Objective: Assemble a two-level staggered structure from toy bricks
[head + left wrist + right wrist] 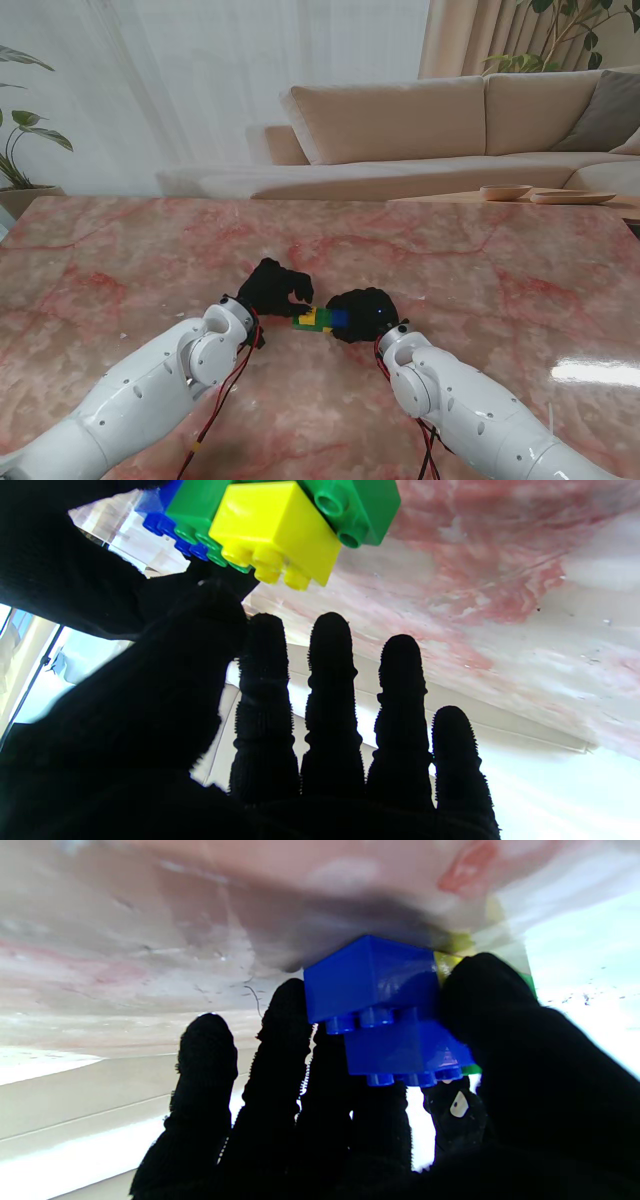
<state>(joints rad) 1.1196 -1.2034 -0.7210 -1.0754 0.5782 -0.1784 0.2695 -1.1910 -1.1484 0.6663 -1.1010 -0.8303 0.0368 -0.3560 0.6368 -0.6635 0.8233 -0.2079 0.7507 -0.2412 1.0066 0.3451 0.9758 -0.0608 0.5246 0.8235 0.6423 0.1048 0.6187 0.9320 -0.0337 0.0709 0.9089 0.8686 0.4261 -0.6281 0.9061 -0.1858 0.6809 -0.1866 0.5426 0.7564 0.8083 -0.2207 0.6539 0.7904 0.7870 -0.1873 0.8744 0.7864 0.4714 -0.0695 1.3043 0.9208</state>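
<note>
A small brick stack (pixel 320 320) of yellow, green and blue bricks lies on the marble table (pixel 480 270) between my two hands. My right hand (pixel 362 313) is shut on its blue end. In the right wrist view, two blue bricks (pixel 385 1005) sit offset one on the other, pinched between thumb and fingers (pixel 295 1040). My left hand (pixel 272 290) arches over the other end. The left wrist view shows a yellow brick (pixel 275 530), green bricks (pixel 360 505) and a blue brick (pixel 160 515). That hand's fingers (pixel 330 680) are straight and apart, with the thumb close under the bricks.
A beige sofa (pixel 420 120) stands beyond the table's far edge. Two shallow wooden dishes (pixel 545 193) rest on a low surface at the far right. A potted plant (pixel 20 140) is at the far left.
</note>
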